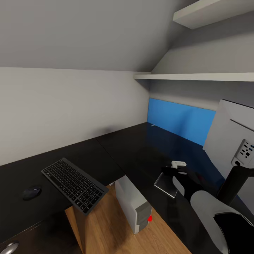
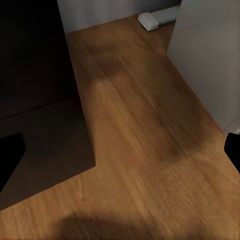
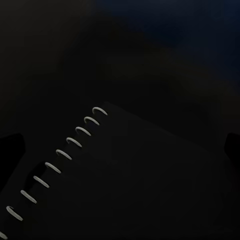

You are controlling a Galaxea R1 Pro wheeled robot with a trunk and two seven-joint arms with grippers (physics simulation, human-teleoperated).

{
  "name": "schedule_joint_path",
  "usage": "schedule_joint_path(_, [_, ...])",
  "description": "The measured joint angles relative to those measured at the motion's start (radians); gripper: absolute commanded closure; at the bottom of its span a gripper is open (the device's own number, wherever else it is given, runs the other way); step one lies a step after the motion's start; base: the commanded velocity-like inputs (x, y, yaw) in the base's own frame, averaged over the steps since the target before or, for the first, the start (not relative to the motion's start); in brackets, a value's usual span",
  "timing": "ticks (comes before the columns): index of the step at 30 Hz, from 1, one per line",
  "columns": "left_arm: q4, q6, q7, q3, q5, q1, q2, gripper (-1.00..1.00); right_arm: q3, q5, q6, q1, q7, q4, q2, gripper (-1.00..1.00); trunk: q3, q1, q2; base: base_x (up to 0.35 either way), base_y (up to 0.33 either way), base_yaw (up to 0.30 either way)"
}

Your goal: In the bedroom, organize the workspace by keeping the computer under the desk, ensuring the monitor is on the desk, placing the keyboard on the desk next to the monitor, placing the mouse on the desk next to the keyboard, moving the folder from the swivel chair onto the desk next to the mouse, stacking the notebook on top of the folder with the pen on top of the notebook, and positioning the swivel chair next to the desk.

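Since my right gripper (image 1: 175, 168) hangs over the notebook (image 1: 165, 184) near the desk's (image 1: 134, 148) front edge, jaws spread, empty, I judge it light, stiff; I'd pinch the spiral (image 3: 60, 152) edge.

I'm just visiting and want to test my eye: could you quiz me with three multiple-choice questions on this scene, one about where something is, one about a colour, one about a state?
1. Where is the computer?
A. on the shelf
B. on the floor under the desk
C. on the desk

2. What colour is the desk's back panel?
A. blue
B. red
C. green

3. How does the keyboard lie?
A. wholly on the floor
B. upright against the wall
C. on the desk, one corner past its edge

Answers: 1 B, the tower stands on wooden floor below the top. 2 A, bright blue. 3 C, its corner overhangs the floor.
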Motion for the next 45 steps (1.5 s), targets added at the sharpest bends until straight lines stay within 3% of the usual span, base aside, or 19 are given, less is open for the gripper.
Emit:
schedule_joint_path(16, [0.0,0.0,0.0,0.0,0.0,0.0,0.0,-1.0,-0.002,-0.003,0.035,0.0,0.003,-0.017,-0.001,-1.0,0.0,0.0,0.0,-0.11,0.0,0.0])
schedule_joint_path(45, [0.0,0.0,0.0,0.0,0.0,0.0,0.0,-1.0,0.001,0.005,0.031,0.0,0.011,-0.015,0.0,-1.0,0.0,0.0,0.0,-0.006,0.0,0.0])
